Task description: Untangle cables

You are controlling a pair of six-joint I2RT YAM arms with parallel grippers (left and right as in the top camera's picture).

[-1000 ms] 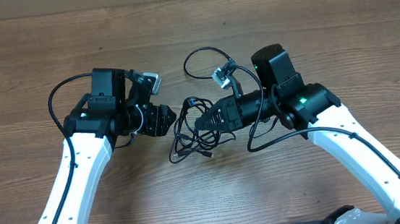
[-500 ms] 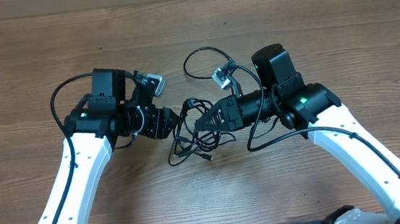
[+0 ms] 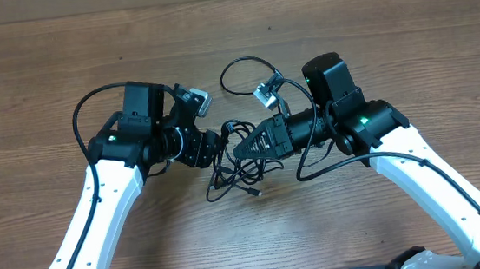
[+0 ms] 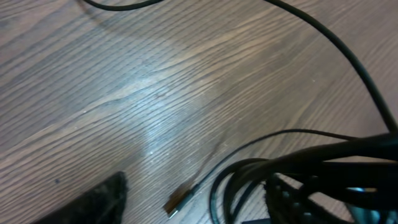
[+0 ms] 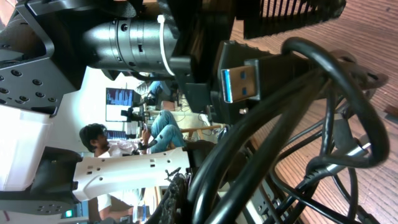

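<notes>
The cables [image 3: 232,166] sit tangled mid-table [image 3: 371,36] on brown wood grain, between my two grippers. My left gripper [image 3: 215,145] stands spread, loops against one finger [image 4: 102,198]. I can't tell whether my right gripper [image 3: 239,148] is clamped; a USB plug [image 5: 239,81] crowds its camera. Behind, a seated person [image 5: 118,137] faces screens.

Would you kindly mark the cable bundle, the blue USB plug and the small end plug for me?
cable bundle [image 3: 230,166], overhead view, middle of the tangle.
blue USB plug [image 5: 239,84], right wrist view, its metal shell.
small end plug [image 4: 176,202], left wrist view, connector tip.
</notes>
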